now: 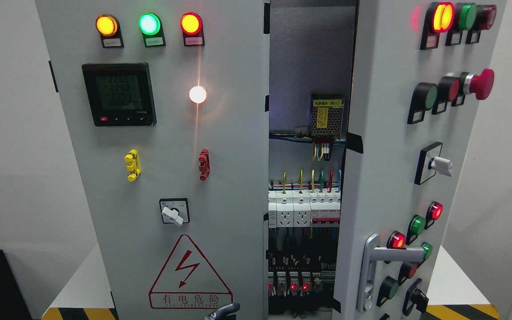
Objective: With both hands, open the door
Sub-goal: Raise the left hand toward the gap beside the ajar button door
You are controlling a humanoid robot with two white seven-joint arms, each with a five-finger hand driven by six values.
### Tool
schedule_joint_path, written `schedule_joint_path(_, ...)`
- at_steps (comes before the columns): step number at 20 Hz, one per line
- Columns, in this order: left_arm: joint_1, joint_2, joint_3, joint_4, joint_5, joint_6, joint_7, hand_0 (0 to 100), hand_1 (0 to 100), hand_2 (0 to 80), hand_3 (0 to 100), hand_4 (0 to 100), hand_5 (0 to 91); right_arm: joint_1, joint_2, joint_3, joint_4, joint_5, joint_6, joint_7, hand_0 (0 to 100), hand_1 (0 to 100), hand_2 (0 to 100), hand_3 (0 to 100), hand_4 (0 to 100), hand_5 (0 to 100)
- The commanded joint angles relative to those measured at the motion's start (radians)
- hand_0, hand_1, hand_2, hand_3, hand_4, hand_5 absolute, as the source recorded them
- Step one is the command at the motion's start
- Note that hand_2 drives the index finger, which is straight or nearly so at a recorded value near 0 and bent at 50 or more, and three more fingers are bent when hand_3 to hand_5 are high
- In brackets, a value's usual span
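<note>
Already right door point(398, 178) swung ajar, wiring and breakers point(302, 213) exposed; hand point(222, 311) at bottom edge, fingers' state unclear.

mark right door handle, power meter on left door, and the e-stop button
right door handle point(374, 260): head view, on the silver lever.
power meter point(119, 94): head view, on its screen.
e-stop button point(482, 83): head view, on the red mushroom cap.

The right door point(385, 146) and left door point(167, 178) look like matt grey painted metal, the door handle point(371, 266) is brushed silvery metal, and the indicator lamps point(149, 24) and meter point(118, 94) are glossy plastic.
</note>
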Motion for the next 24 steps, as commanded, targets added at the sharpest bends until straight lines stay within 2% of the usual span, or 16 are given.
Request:
schedule_joint_path(1, -0.163, 0.101, -0.043, -0.033, 0.153, 0.003, 0.001, 0, 0, 0.0, 0, 0, 0.0, 0.001, 0.0, -0.003, 0.0, 0.025, 0.0, 0.0, 19, 0, 0, 0, 0, 0)
schedule_joint_path(7, -0.355, 0.121, -0.065, -0.031, 0.313, 0.012, 0.002, 0, 0, 0.0, 0, 0, 0.0, 0.001, 0.0, -0.003, 0.0, 0.025, 0.001, 0.0, 19, 0, 0, 0, 0, 0)
schedule_joint_path(9, -0.41, 0.121, -0.079, -0.03, 0.348, 0.015, 0.006, 0, 0, 0.0, 0, 0, 0.0, -0.001, 0.0, -0.003, 0.0, 0.025, 0.001, 0.0, 19, 0, 0, 0, 0, 0)
schedule_joint_path(11, -0.472, 0.121, -0.117, -0.028, 0.376, 0.015, 0.042, 0, 0, 0.0, 0, 0, 0.0, -0.001, 0.0, -0.003, 0.0, 0.025, 0.001, 0.0, 19, 0, 0, 0, 0, 0)
schedule_joint_path(14, -0.564, 0.118, -0.172, -0.027, 0.416, 0.015, 0.137, 0, 0, 0.0, 0, 0, 0.0, 0.001, 0.0, -0.003, 0.0, 0.025, 0.0, -0.001, 19, 0, 0, 0, 0, 0)
schedule_joint_path(17, -0.634, 0.11, -0.215, -0.025, 0.436, 0.018, 0.148, 0, 0, 0.0, 0, 0, 0.0, -0.001, 0.0, -0.003, 0.0, 0.025, 0.0, 0.0, 19, 0, 0, 0, 0, 0)
schedule_joint_path(21, -0.763, 0.09, -0.295, -0.017, 0.499, 0.02, 0.147, 0, 0, 0.0, 0, 0, 0.0, -0.001, 0.0, -0.003, 0.0, 0.025, 0.001, 0.0, 19, 0, 0, 0, 0, 0)
schedule_joint_path(24, -0.846, 0.05, -0.362, 0.01, 0.502, 0.039, 0.147, 0, 0, 0.0, 0, 0, 0.0, 0.001, 0.0, -0.003, 0.0, 0.025, 0.0, 0.0, 19, 0, 0, 0, 0, 0)
